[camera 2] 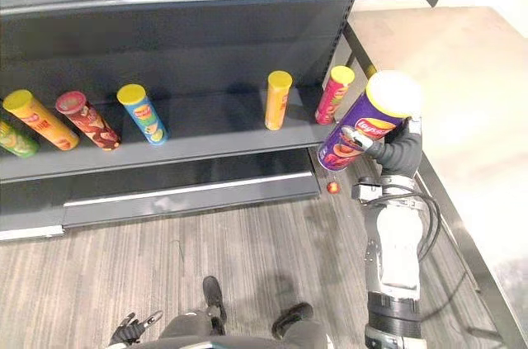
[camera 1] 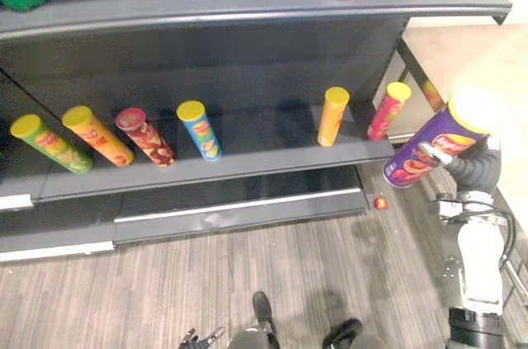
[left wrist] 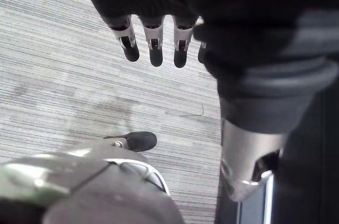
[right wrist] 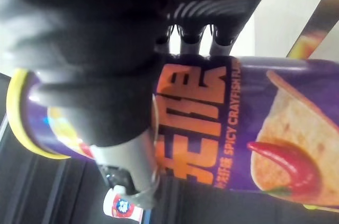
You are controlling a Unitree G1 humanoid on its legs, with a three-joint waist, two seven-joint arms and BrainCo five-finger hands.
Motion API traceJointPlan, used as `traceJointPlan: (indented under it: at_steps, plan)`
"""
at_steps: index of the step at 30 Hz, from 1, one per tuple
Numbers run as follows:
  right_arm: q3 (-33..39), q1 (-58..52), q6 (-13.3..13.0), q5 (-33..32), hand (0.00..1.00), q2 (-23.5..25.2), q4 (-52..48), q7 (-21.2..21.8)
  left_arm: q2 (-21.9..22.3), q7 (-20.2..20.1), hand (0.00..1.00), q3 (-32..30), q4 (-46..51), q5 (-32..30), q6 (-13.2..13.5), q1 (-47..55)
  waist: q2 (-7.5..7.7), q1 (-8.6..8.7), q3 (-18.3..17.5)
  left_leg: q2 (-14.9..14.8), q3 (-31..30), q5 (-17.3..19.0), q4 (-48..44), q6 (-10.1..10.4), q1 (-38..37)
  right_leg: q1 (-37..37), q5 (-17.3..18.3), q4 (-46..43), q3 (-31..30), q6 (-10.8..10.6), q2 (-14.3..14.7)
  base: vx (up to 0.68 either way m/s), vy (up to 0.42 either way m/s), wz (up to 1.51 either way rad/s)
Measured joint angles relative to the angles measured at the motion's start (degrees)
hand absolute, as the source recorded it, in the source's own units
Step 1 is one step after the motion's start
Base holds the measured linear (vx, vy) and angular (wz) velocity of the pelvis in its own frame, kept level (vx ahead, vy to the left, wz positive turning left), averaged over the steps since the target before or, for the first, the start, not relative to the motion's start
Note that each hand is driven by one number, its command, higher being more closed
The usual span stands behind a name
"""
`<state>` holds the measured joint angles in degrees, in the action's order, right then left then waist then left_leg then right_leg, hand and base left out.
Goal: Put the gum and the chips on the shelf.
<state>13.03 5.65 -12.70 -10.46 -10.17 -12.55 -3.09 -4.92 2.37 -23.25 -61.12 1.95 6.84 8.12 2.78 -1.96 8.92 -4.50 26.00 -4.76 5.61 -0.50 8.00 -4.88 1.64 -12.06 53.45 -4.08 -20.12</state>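
Currently my right hand [camera 2: 398,149] wraps the purple chips can [camera 2: 361,128] mid-body at 3 o'clock, beside the shelf [camera 1: 264,141]; likely light, stiff, slick, so grip there; left hand [left wrist: 153,38] slack, empty.

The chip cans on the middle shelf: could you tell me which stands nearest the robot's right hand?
The pink-red can with a yellow lid, last at the shelf's right end, beside the right hand holding the purple can.
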Motion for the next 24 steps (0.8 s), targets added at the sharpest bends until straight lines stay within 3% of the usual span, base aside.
traceJointPlan:
  at_steps: [10, 15, 16, 18, 19, 20, 22, 24]
  plan:
    - [-2.9, -0.37, 0.05, 1.62, 1.0, -0.03, 2.58, 1.15, 0.29, -0.57, 0.0, -0.71, 1.05, 0.31, 0.17, -0.11, -0.07, -0.24, 0.16, -1.23, -1.45, -1.56, -0.14, 0.69, 1.04, 0.54, -0.67, 2.16, -0.33, -0.75, 2.98, 0.09, -0.059, 0.09]
    - [-9.15, 0.18, 0.77, 1.69, 1.0, -0.06, 5.44, 2.7, 0.25, -0.72, 0.0, -0.39, 2.9, 4.4, 0.2, -0.1, 0.65, -2.73, 0.6, -1.09, -4.21, -0.79, -0.15, 0.49, 0.15, 2.74, -1.84, 1.18, -0.24, -0.9, 2.34, 0.13, -0.012, 0.34]
    - [-10.25, 0.31, 0.8, 1.73, 1.0, -0.06, 5.92, 3.4, 0.22, -0.73, 0.0, 0.66, 2.92, 4.6, 0.16, 0.21, 0.67, -3.22, 0.66, -0.14, -5.41, -0.11, -0.13, 0.32, -0.55, 2.85, -1.86, -2.27, -2.09, -0.85, 0.62, 0.17, 0.104, 0.58]
    - [-11.34, 0.02, 1.14, 1.76, 1.0, -0.14, 6.4, 3.93, 0.11, -0.6, 0.0, 2.89, 2.88, 4.61, 0.16, 0.99, 0.23, -2.55, 0.78, 0.73, -9.41, 1.4, -0.14, -0.56, -2.39, -0.04, -3.25, -13.52, -13.12, 4.8, -2.61, 0.17, 0.12, 0.77]
    - [-11.35, -0.6, 1.12, 1.83, 1.0, -0.07, 6.35, 4.79, -0.23, -0.42, 0.0, 4.63, 2.9, 4.59, 0.24, 0.88, -1.12, -2.07, 1.28, -0.42, -12.38, 1.62, -0.16, -0.83, -2.93, -4.32, 0.65, -17.69, -26.58, 3.98, 0.7, 0.15, 0.071, 1.1]
    - [-11.38, -0.97, 1.13, 2.56, 1.0, -0.03, 6.25, 5.26, -0.88, -0.3, 0.0, 5.07, 2.5, 4.58, 0.3, 0.46, -1.34, -1.26, 1.62, -1.11, -15.67, 1.68, -0.15, -0.93, -3.18, -6.06, 4.55, -16.42, -36.85, 1.8, 6.11, 0.14, 0.053, 1.2]
    - [-11.35, -1.64, 1.13, 3.42, 1.0, 0.02, 5.86, 5.22, -1.69, -0.29, 0.0, 4.82, 1.81, 4.56, 0.46, 0.41, -0.52, -0.51, 1.58, -0.26, -18.4, 1.84, -0.15, -1.08, -3.66, -7.15, 5.41, -13.64, -42.22, 1.32, 8.35, 0.14, 0.005, 1.04]
    - [-11.26, -3.19, 1.12, 3.67, 1.0, 0.08, 4.48, 4.91, -2.06, -0.24, 0.0, 4.79, 0.37, 4.52, 0.28, 0.32, 0.48, 0.23, 1.48, 1.91, -22.17, 1.69, -0.17, -0.98, -5.1, -7.86, 5.26, -9.74, -44.92, 1.08, 8.58, 0.2, -0.047, 1.16]
